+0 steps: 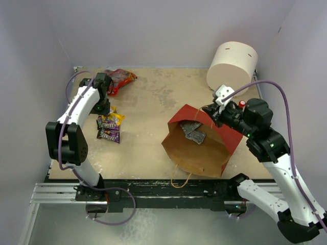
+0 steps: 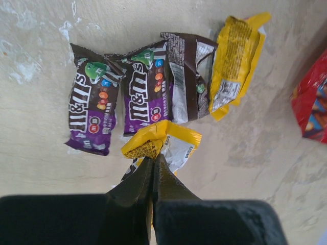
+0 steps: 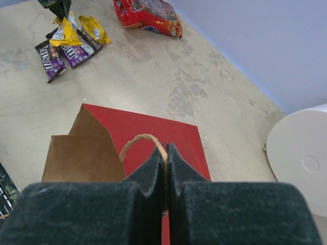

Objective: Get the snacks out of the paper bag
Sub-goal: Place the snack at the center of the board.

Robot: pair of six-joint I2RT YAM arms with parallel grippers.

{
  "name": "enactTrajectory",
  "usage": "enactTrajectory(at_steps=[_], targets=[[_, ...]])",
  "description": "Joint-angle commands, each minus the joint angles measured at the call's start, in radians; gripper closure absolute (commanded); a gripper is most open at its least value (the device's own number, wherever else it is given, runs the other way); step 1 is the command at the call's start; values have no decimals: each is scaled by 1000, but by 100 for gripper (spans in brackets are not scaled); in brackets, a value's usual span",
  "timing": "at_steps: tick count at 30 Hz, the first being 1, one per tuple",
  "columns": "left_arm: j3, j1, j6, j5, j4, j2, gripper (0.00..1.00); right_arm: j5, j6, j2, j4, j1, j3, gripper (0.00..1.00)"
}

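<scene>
My left gripper (image 2: 153, 156) is shut on a crumpled yellow wrapper (image 2: 159, 141), low over the left of the table (image 1: 104, 108). Two dark purple candy packets (image 2: 89, 112) lie beside it with a brown and silver packet (image 2: 186, 76) and another yellow wrapper (image 2: 235, 61). The red cartoon-printed bag (image 1: 120, 79) lies at the far left. My right gripper (image 3: 165, 148) is shut on the string handle (image 3: 137, 140) of the red-brown paper bag (image 1: 202, 148), which lies open towards the front. Two crinkled silver-grey packets lie inside it.
A large white cylinder (image 1: 232, 64) stands at the far right by the wall. Walls close in the table on the left, back and right. The bag's second string handle (image 1: 180, 178) hangs over the front edge.
</scene>
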Motion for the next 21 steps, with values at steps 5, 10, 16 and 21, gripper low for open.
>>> enactTrajectory(at_steps=[5,10,16,21], targets=[[6,11,-240,-98,22,9,100,-16,20,-46,15,2,-20,100],[-32,15,-276,-144,24,4,100,-9,16,-50,20,1,-20,100],[-154,20,-279,-194,165,-37,100,-15,14,-39,33,1,-3,100],[-201,21,-290,-247,245,-46,100,-14,13,-41,19,1,5,100]])
